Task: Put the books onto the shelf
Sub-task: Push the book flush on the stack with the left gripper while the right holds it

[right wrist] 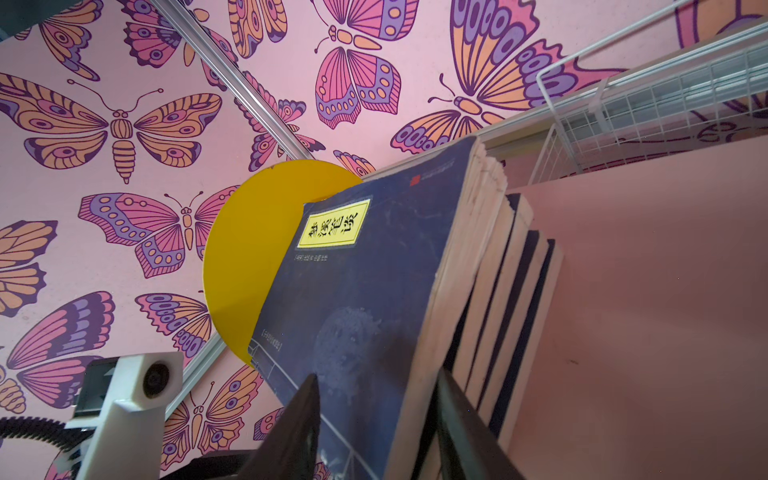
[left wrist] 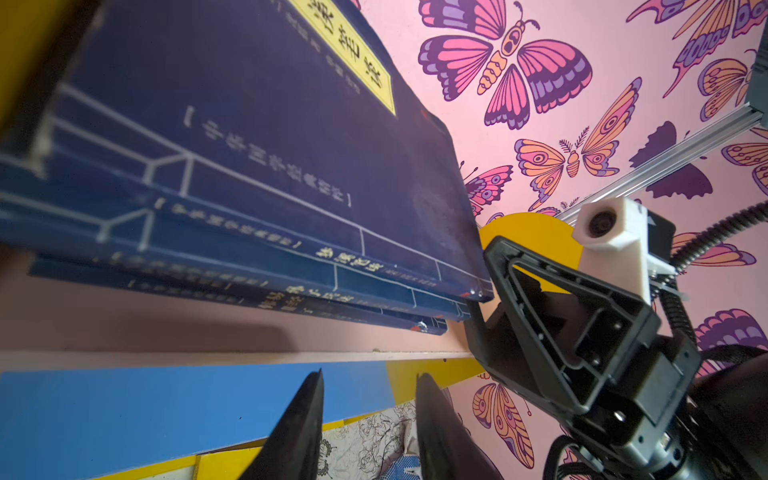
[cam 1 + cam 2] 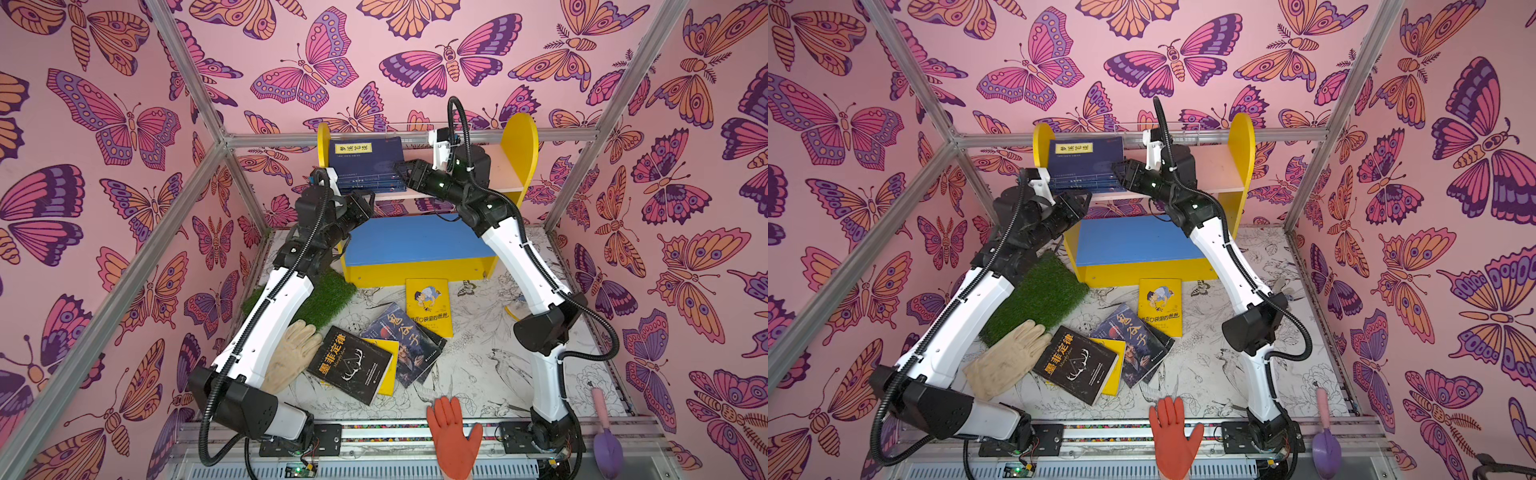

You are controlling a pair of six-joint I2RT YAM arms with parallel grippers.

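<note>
Yellow left panel of the shelf (image 3: pixel 323 137) has the navy books (image 3: pixel 365 162) tilted against it on the pink upper board (image 3: pixel 505 174), so that batch looks done. The left gripper (image 2: pixel 370 374) sits just below that board's front edge, fingers apart with nothing between them. The right gripper (image 1: pixel 376 374) is at the right edge of the navy stack (image 1: pixel 365 291), fingers part open.

Right of the stack the pink board is bare, and so is the blue lower board (image 3: pixel 415 241), so there's plenty of room.

Left on the table are the black antler book (image 3: pixel 353 363), a yellow one (image 3: pixel 390 370) under it, the portrait cover (image 3: pixel 409 345) and the cartoon-boy book (image 3: pixel 428 305). They overlap, so I'd guess free edges are scarce.
</note>
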